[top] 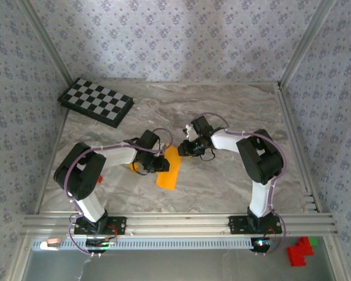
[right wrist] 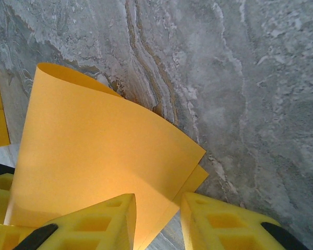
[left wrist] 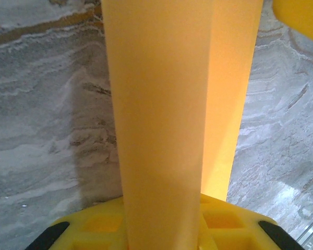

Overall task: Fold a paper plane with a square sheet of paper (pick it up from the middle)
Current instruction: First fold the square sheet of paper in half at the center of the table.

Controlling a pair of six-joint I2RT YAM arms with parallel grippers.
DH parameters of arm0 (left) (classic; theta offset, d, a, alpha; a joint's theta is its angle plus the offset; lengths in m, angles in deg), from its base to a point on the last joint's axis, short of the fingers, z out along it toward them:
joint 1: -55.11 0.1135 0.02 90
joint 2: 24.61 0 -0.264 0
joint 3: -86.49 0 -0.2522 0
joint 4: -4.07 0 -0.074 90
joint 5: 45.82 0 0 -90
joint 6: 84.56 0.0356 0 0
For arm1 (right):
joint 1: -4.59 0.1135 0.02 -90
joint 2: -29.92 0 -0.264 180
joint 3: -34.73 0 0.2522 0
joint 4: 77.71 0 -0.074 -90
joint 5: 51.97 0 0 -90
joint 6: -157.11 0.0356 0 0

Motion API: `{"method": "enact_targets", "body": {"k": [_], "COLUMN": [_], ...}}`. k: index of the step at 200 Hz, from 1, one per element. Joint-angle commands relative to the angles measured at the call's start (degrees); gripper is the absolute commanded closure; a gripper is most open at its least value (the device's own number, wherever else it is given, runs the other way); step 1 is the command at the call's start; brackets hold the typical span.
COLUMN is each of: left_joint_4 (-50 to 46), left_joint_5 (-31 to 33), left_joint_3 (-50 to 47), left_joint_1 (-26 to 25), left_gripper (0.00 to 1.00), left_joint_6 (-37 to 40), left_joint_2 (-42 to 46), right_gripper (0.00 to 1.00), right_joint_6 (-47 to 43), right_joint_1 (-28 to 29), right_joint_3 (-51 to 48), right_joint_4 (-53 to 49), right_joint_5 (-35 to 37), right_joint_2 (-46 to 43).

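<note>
One square sheet of paper (top: 167, 174) is on the marble table (top: 234, 111), bent loosely over into a strip. Its long axis runs near to far, leaning slightly right at the far end. Both ends look blunt, and the far end lies between the two grippers.

Two grippers meet at that end. The left gripper (top: 158, 163) is on the strip's left edge; in its wrist view the folded paper runs straight away over its yellow fingers (left wrist: 94, 226) and hides the gap, so I cannot tell how the jaws stand. The right gripper (top: 184, 149) has its fingers (right wrist: 101, 221) apart, with the loose edges of the sheet in the gap.

One small orange block (top: 133, 168) sits just left of the left gripper. One checkered board (top: 96, 101) lies at the far left corner, well apart.
</note>
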Motion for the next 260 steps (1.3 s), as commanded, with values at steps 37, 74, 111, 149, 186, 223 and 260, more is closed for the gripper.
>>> {"method": "enact_targets", "body": {"k": [37, 74, 111, 149, 186, 223, 260], "left_joint_4": [-9.4, -9.8, -10.2, -10.9, -12.3, -13.1, -13.3], "left_joint_5": [5.1, 5.2, 5.6, 6.6, 7.8, 8.8, 9.3], "left_joint_3": [-1.1, -1.1, -1.3, -1.4, -1.1, -1.1, -0.8], "left_joint_1": [-0.4, -0.4, -0.4, -0.4, -0.4, -0.3, -0.3], "left_gripper": [0.77, 0.76, 0.76, 0.75, 0.75, 0.74, 0.75], "left_joint_6": [1.5, 1.9, 2.6, 3.1, 4.2, 4.7, 4.7], "left_joint_2": [-2.4, -2.5, -3.5, -4.0, -4.2, -4.0, -3.9], "right_gripper": [0.70, 0.71, 0.71, 0.71, 0.71, 0.71, 0.72], "right_joint_6": [0.1, -0.5, -1.0, -0.7, -0.7, -0.5, -0.6], "right_joint_1": [-0.2, -0.7, -1.1, -1.7, -1.8, -1.9, -1.8], "right_joint_3": [3.2, 3.9, 4.5, 3.9, 4.3, 4.6, 4.3], "right_joint_4": [-1.4, -2.2, -3.0, -2.6, -2.7, -2.7, -2.8], "right_joint_5": [-0.6, -0.7, -0.7, -1.0, -1.0, -1.1, -1.0], "right_joint_2": [3.3, 3.7, 4.3, 3.7, 4.1, 4.5, 4.5]}}
